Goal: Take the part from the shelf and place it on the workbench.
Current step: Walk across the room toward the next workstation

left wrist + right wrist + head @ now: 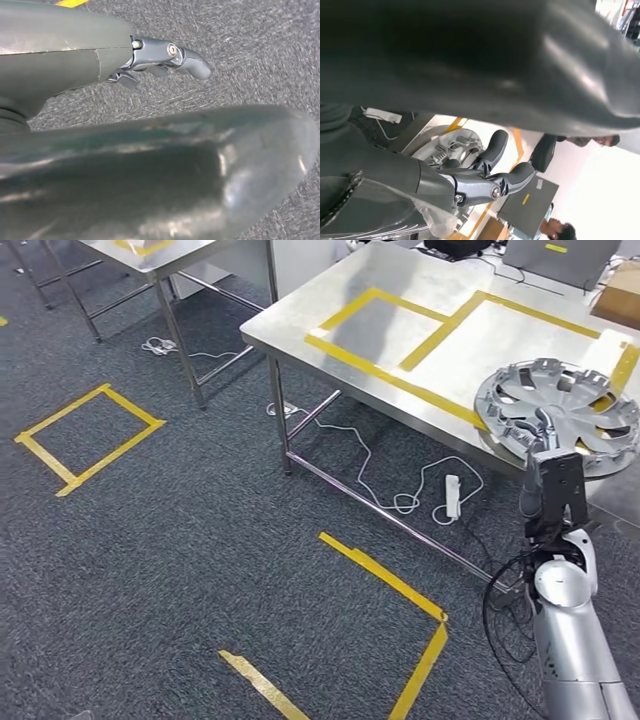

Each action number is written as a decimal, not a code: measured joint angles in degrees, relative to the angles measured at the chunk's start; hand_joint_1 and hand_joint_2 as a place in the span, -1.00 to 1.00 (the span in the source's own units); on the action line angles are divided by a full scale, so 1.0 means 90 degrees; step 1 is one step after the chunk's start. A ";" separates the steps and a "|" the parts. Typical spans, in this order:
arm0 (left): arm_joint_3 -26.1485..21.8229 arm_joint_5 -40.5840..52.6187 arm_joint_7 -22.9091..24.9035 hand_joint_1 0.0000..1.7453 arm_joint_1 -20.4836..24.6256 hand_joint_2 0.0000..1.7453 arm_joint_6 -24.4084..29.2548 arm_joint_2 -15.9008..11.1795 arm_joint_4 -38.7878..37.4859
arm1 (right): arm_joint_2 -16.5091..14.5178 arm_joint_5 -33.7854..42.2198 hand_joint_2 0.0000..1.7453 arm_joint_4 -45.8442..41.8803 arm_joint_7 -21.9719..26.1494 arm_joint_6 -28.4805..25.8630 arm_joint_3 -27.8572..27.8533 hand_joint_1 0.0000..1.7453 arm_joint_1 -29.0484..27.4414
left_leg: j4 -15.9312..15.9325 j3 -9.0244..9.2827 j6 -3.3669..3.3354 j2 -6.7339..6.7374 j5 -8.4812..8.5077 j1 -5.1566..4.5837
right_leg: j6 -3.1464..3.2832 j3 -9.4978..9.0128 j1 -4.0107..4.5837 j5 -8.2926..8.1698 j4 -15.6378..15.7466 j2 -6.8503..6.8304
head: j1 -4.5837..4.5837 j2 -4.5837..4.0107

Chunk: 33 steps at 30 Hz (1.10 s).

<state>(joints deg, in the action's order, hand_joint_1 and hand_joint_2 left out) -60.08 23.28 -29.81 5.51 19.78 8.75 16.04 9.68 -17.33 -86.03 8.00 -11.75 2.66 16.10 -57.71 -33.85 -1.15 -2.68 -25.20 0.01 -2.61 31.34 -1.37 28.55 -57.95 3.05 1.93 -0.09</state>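
Observation:
A silver wheel cover [573, 405] lies on the steel workbench [377, 330] at its near right edge, partly over a yellow tape line and overhanging the edge a little. My right hand [537, 445] reaches up from below and is at the cover's near rim, fingers open. In the right wrist view the wheel cover [448, 145] sits beyond the fingers [508, 180]. My left hand [166, 55] hangs over the grey carpet, its fingers apart and holding nothing.
Yellow tape marks two rectangles on the workbench and squares on the carpet [87, 435]. A white power strip [453, 495] and cables lie under the bench. A second steel table [151, 255] stands at the far left. A laptop [558, 255] and a cardboard box [619, 295] sit at the back right.

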 joint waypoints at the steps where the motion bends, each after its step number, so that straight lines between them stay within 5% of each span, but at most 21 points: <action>1: 0.0000 0.0005 -0.0001 -1.00 -0.0001 -1.00 -0.0001 0.0000 0.0000 | 0.0003 -0.0019 -1.00 0.0001 0.0002 -0.0017 -0.0002 -1.00 -0.0005 | -0.0017 -0.0046 0.0042 -0.0054 0.0023 -0.0001 | 0.0026 -0.0026 0.0006 0.0030 0.0048 0.0012 | -0.0001 0.0000; 3: 0.0000 0.0011 -0.0003 -1.00 -0.0021 -1.00 -0.0001 -0.0004 0.0000 | 0.0005 -0.0068 -1.00 -0.0001 0.0006 -0.0042 -0.0004 -1.00 -0.0007 | -0.0046 -0.0107 0.0112 -0.0112 0.0043 0.0014 | 0.0098 -0.0007 0.0007 0.0011 0.0054 -0.0098 | -0.0003 0.0000; 5: 0.0000 0.0016 -0.0003 -1.00 -0.0029 -1.00 -0.0004 -0.0010 0.0000 | 0.0005 -0.0110 -1.00 -0.0004 0.0011 -0.0053 -0.0005 -1.00 0.0008 | -0.0325 -0.0236 0.0172 0.0019 -0.0151 0.0015 | 0.0183 -0.0014 -0.0003 -0.0012 0.0071 -0.0223 | -0.0028 0.0000; 8: 0.0000 0.0021 -0.0003 -1.00 -0.0019 -1.00 -0.0019 -0.0002 -0.0001 | 0.0005 -0.0163 -1.00 -0.0007 0.0015 -0.0062 -0.0011 -1.00 0.0016 | -0.1518 -0.0739 0.0239 0.0218 -0.0740 0.0034 | 0.0258 -0.0013 0.0024 -0.0011 0.0074 -0.0423 | -0.0056 0.0000; 10: 0.0000 0.0022 -0.0002 -1.00 -0.0025 -1.00 -0.0027 0.0001 -0.0002 | 0.0005 -0.0183 -1.00 -0.0007 0.0015 -0.0064 -0.0008 -1.00 0.0016 | -0.1879 -0.0869 0.0240 0.0237 -0.0790 0.0040 | 0.0266 -0.0015 0.0041 -0.0008 0.0070 -0.0549 | -0.0058 0.0000; 12: 0.0000 0.0022 -0.0001 -1.00 -0.0028 -1.00 -0.0032 -0.0001 -0.0002 | 0.0005 -0.0194 -1.00 -0.0007 0.0015 -0.0064 -0.0007 -1.00 0.0026 | -0.1287 -0.0557 0.0193 0.0307 -0.0418 0.0030 | 0.0262 -0.0029 0.0055 -0.0001 0.0068 -0.0672 | -0.0056 0.0000; 14: 0.0000 0.0022 -0.0001 -1.00 -0.0018 -1.00 -0.0035 -0.0002 -0.0001 | 0.0005 -0.0200 -1.00 -0.0007 0.0016 -0.0065 -0.0009 -1.00 0.0045 | -0.0432 -0.0140 0.0106 0.0577 -0.0115 -0.0033 | 0.0241 -0.0036 0.0084 0.0017 0.0060 -0.0783 | -0.0055 0.0000; 16: 0.0000 0.0022 -0.0001 -1.00 -0.0005 -1.00 -0.0036 -0.0002 -0.0002 | 0.0009 -0.0210 -1.00 -0.0007 0.0016 -0.0069 -0.0013 -1.00 0.0056 | -0.0087 -0.0013 0.0040 0.0742 -0.0075 -0.0099 | 0.0197 -0.0022 0.0118 0.0029 0.0054 -0.0900 | -0.0047 0.0000; 18: 0.0000 0.0022 -0.0002 -1.00 -0.0009 -1.00 -0.0036 -0.0001 -0.0002 | 0.0013 -0.0228 -1.00 -0.0007 0.0016 -0.0072 -0.0010 -1.00 0.0068 | -0.0042 -0.0038 -0.0017 0.0628 -0.0048 -0.0096 | 0.0138 -0.0009 0.0123 0.0049 0.0056 -0.1010 | -0.0038 0.0000; 20: 0.0000 0.0022 -0.0003 -1.00 -0.0015 -1.00 -0.0033 0.0003 -0.0002 | 0.0016 -0.0253 -1.00 -0.0008 0.0021 -0.0075 -0.0003 -1.00 0.0085 | 0.0014 -0.0033 -0.0093 0.0496 0.0002 -0.0065 | 0.0084 0.0082 0.0100 0.0219 -0.0139 -0.0832 | -0.0023 0.0000; 23: -0.0001 0.0022 -0.0002 -1.00 0.0006 -1.00 -0.0031 -0.0001 -0.0002 | 0.0031 -0.0286 -1.00 -0.0008 0.0025 -0.0084 -0.0008 -1.00 0.0081 | 0.0036 -0.0047 -0.0155 0.0344 0.0040 -0.0048 | 0.0049 0.0452 0.0076 0.0668 -0.0962 -0.0437 | 0.0008 0.0000; 27: 0.0000 0.0022 -0.0001 -1.00 0.0010 -1.00 -0.0031 -0.0001 -0.0002 | 0.0034 -0.0292 -1.00 -0.0007 0.0024 -0.0086 -0.0011 -1.00 0.0073 | 0.0036 -0.0051 -0.0158 0.0317 0.0042 -0.0048 | 0.0045 0.0540 0.0075 0.0748 -0.1148 -0.0406 | 0.0011 0.0000; 30: -0.0001 0.0022 -0.0002 -1.00 0.0005 -1.00 -0.0031 0.0009 -0.0002 | 0.0034 -0.0307 -1.00 -0.0007 0.0024 -0.0086 -0.0004 -1.00 0.0055 | 0.0032 -0.0064 -0.0163 0.0224 0.0049 -0.0052 | 0.0032 0.0780 0.0076 0.0871 -0.1594 -0.0368 | 0.0008 0.0000; 33: -0.0002 0.0022 -0.0001 -1.00 -0.0005 -1.00 -0.0032 0.0019 -0.0002 | 0.0034 -0.0387 -1.00 -0.0016 0.0029 -0.0087 0.0022 -1.00 0.0045 | -0.0070 -0.0156 -0.0058 -0.0202 0.0069 -0.0032 | 0.0048 0.0342 0.0029 0.0219 -0.0545 -0.0025 | 0.0006 0.0000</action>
<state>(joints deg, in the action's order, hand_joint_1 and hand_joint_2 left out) -60.11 23.47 -29.81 5.47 19.50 8.93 16.02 9.99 -20.82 -86.18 8.26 -12.53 2.85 16.51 -58.35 -35.25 -1.68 -4.49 -24.58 -0.28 -2.18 34.42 -1.11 30.52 -62.85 2.82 1.98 -0.09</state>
